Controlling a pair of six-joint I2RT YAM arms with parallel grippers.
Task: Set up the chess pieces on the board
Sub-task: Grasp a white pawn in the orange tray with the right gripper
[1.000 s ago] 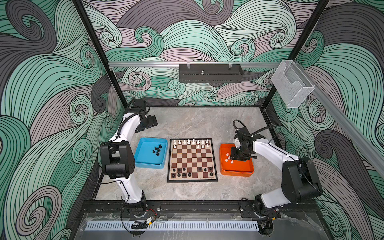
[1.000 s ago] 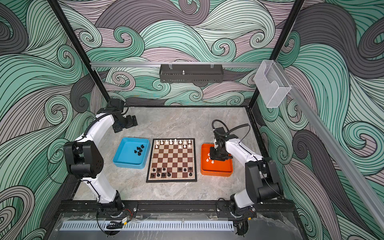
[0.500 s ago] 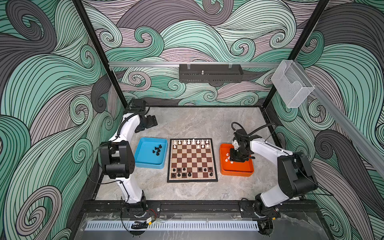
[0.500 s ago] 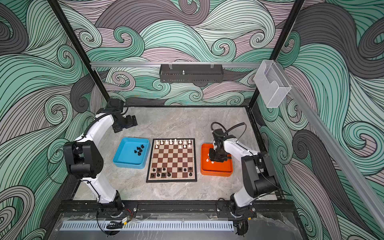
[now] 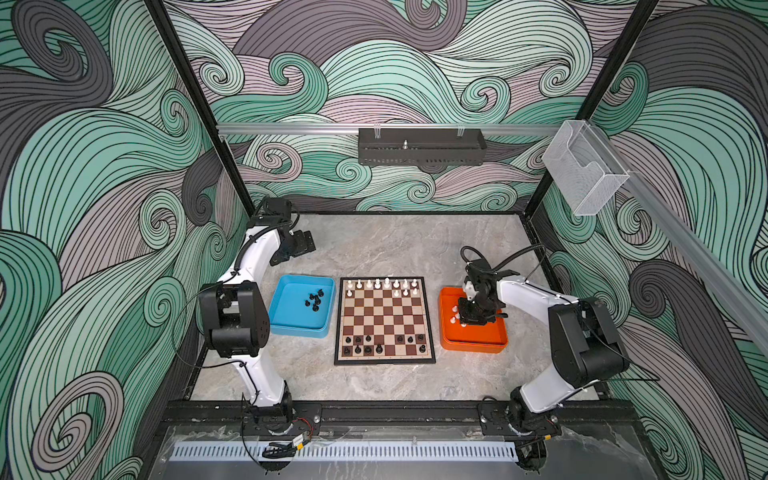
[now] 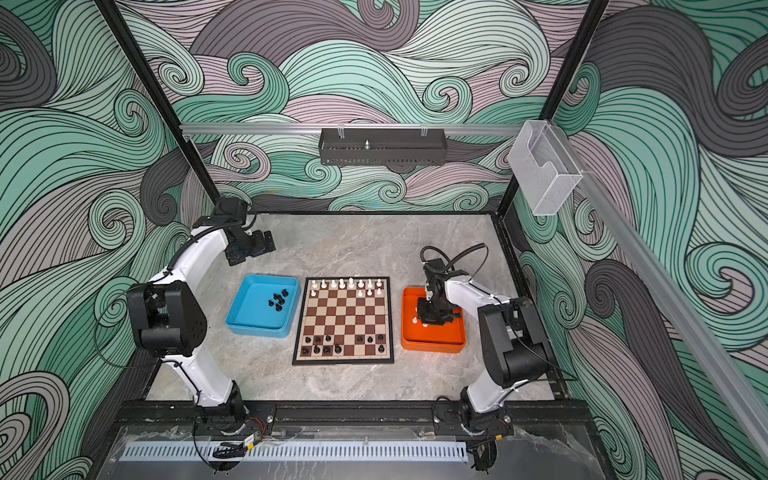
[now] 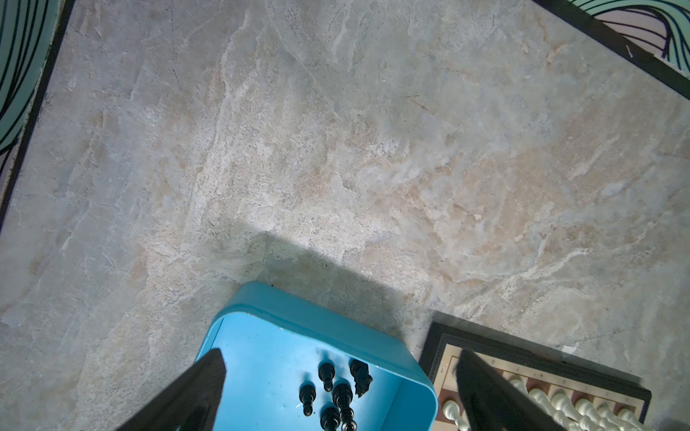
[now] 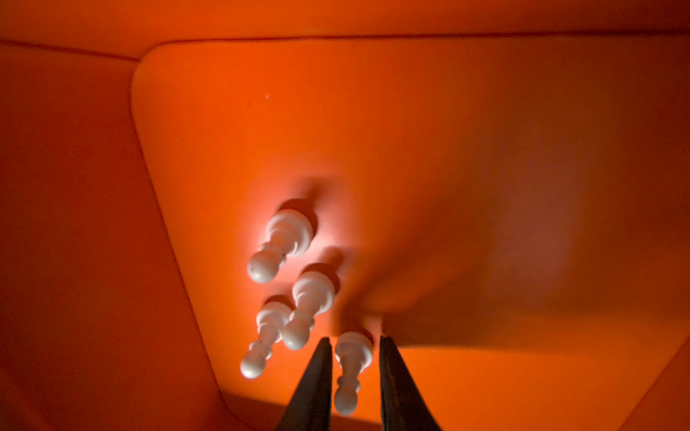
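Observation:
The board [image 5: 384,360] lies mid-table with white chess pieces [image 5: 386,284] along its far rows and black ones [image 5: 368,350] along its near rows. My right gripper [image 8: 354,341] is down inside the orange tray [image 5: 478,337], closing round a white pawn [image 8: 353,358] that stands on the tray floor. Three more white pawns [image 8: 284,239] stand just beside it. My left gripper [image 7: 339,354] hangs open above the far end of the blue tray [image 7: 317,317], holding nothing; in a top view the left gripper [image 5: 305,245] is behind that tray.
Several black pieces [image 5: 314,300] lie loose in the blue tray [image 5: 291,318] left of the board. The orange tray's walls [image 8: 74,224] close in round my right gripper. Bare marble table [image 7: 336,149] stretches behind both trays to the black frame.
My right gripper has lowered a little in the orange tray and its jaws have narrowed round the white pawn. The left arm has not moved.

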